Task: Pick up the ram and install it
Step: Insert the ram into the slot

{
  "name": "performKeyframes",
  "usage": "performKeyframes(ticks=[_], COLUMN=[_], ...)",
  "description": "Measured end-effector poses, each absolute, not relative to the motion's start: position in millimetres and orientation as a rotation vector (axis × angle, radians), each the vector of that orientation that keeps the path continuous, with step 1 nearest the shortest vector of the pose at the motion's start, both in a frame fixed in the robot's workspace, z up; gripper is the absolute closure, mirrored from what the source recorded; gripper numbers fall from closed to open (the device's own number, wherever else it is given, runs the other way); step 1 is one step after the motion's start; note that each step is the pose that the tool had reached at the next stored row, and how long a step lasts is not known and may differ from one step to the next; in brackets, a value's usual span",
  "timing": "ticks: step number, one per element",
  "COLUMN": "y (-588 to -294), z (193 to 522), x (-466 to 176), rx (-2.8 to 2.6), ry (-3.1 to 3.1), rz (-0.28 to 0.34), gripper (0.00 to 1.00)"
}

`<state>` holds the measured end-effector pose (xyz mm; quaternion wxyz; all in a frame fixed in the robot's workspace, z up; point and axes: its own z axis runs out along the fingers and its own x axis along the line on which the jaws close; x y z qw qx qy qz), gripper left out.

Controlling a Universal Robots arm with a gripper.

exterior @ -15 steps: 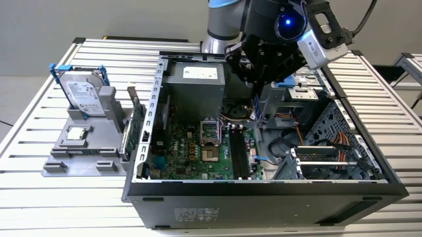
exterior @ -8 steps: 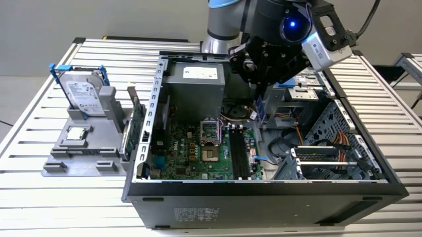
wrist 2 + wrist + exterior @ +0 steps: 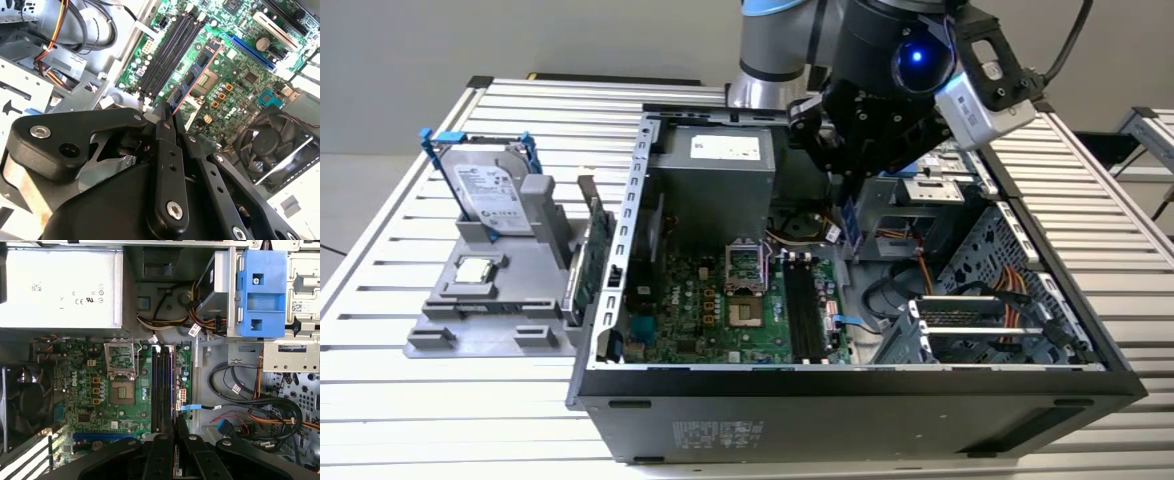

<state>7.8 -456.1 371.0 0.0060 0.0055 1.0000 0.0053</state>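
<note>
The ram is clamped at one end by the narrowly closed end effector and held above the motherboard, seemingly beside its memory slots.

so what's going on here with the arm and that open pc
A robot arm's black claw is shut on a thin blue circuit-board ram stick, holding it over the green motherboard inside the open black computer case. The stick hangs clear of the board, not seated, and the long black memory slots look empty.
</note>
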Motion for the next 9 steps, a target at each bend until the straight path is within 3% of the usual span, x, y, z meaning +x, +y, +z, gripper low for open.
performKeyframes(ticks=[9], y=[-456.1], z=[364.9], x=[9.5], rx=[0.017], ry=[3.13], rz=[0.017], gripper=[1.0])
